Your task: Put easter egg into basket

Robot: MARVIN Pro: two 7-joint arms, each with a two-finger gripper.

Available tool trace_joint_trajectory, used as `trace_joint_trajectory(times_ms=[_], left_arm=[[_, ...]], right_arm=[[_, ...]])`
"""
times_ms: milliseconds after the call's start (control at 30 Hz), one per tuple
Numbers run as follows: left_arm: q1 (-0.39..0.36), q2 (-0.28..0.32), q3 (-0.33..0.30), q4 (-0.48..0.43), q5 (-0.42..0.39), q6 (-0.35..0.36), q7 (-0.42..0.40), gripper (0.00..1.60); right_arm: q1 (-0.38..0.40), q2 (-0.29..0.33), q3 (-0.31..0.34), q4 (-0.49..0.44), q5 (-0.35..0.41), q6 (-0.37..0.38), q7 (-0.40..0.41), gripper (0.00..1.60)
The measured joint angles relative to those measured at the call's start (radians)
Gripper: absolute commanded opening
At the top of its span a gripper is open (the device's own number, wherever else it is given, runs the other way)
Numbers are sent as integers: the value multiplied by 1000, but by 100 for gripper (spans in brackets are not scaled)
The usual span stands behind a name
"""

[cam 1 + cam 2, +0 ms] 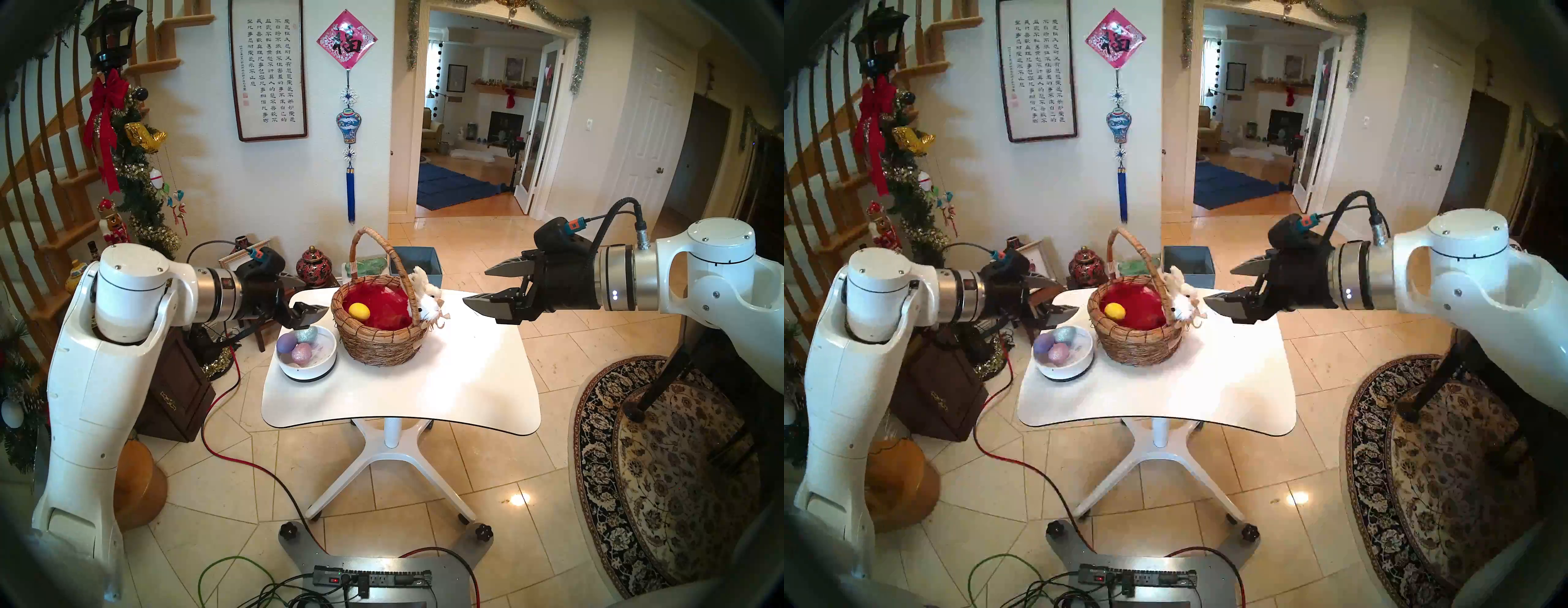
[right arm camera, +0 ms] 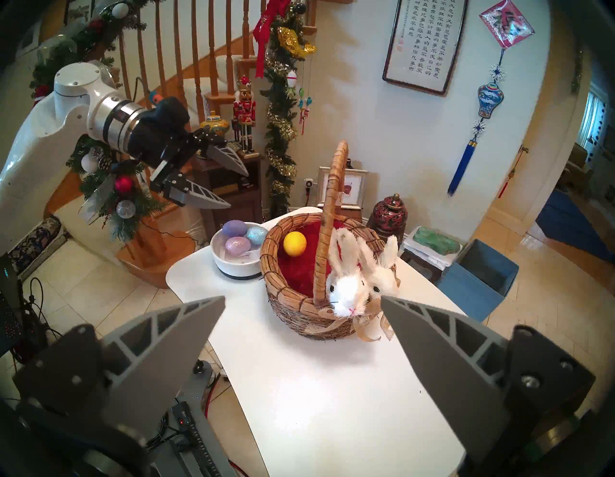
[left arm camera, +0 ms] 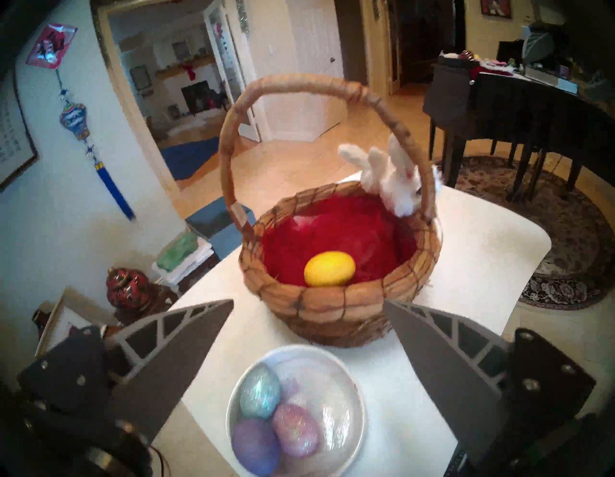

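A brown wicker basket with a tall handle, red lining and white plush bunnies stands on the white table. A yellow easter egg lies on the lining. My left gripper hangs open and empty left of the basket, above the bowl. My right gripper is open and empty in the air to the basket's right.
A shallow white bowl left of the basket holds a blue egg, a purple egg and a pink egg, the blue and pink ones glittery. A dark cabinet stands left of the table, a patterned rug to the right.
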Motion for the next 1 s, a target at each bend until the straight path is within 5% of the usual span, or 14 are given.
trace_joint_trajectory(times_ms=[500,1000], left_arm=[[150,-50,-89,-78,32,111,81,160],[182,-75,-100,-66,40,157,127,160]], right_arm=[[0,0,1,0,0,0,0,160],[0,0,2,0,0,0,0,160]])
